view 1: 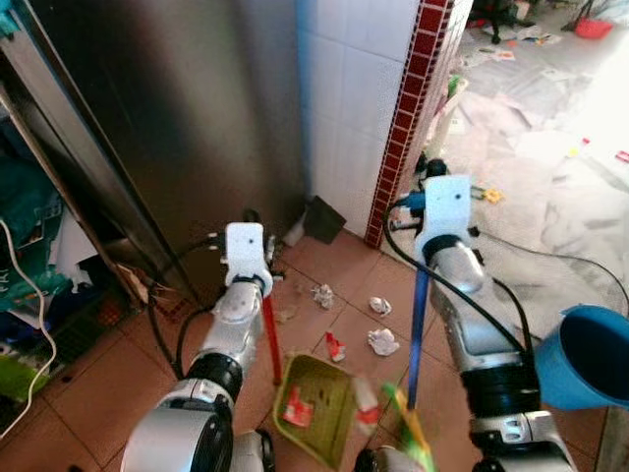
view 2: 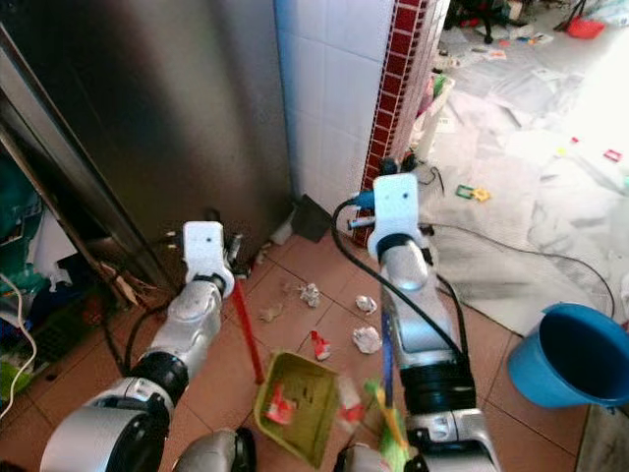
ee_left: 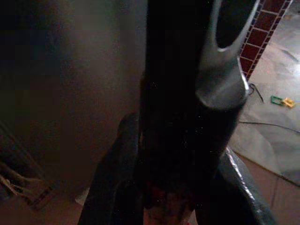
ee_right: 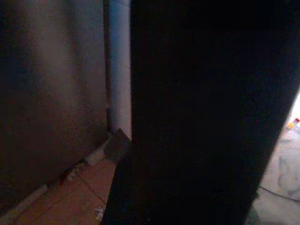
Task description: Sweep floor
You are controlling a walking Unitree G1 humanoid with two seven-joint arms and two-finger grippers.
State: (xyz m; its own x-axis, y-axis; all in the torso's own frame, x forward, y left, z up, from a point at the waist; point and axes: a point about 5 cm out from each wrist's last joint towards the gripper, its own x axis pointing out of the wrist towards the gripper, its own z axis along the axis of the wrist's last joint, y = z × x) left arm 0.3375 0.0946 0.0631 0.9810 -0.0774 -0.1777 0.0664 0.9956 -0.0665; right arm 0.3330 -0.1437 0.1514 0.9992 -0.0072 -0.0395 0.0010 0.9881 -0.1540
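Note:
A green dustpan (view 1: 316,405) rests on the terracotta tiles with a red scrap (view 1: 298,408) lying in it. Its red handle (view 1: 271,339) rises to my left gripper (view 1: 261,291), which is shut on it. My right gripper (view 1: 423,267) is shut on the blue broom handle (view 1: 417,334). The broom's green and yellow bristles (view 1: 413,433) sit beside the dustpan's right edge. Ahead of the pan lie crumpled white papers (view 1: 383,341) (view 1: 380,306) (view 1: 323,294) and a red scrap (view 1: 335,346). The left wrist view shows dark fingers (ee_left: 115,187) around the handle.
A steel cabinet (view 1: 167,118) and a white-tiled pillar with red edging (view 1: 408,108) stand ahead. A dark flat piece (view 1: 322,218) leans in the corner. A blue bucket (view 1: 590,354) stands at the right. Cables (view 1: 550,258) and scattered papers (view 1: 511,108) cover the grey floor beyond.

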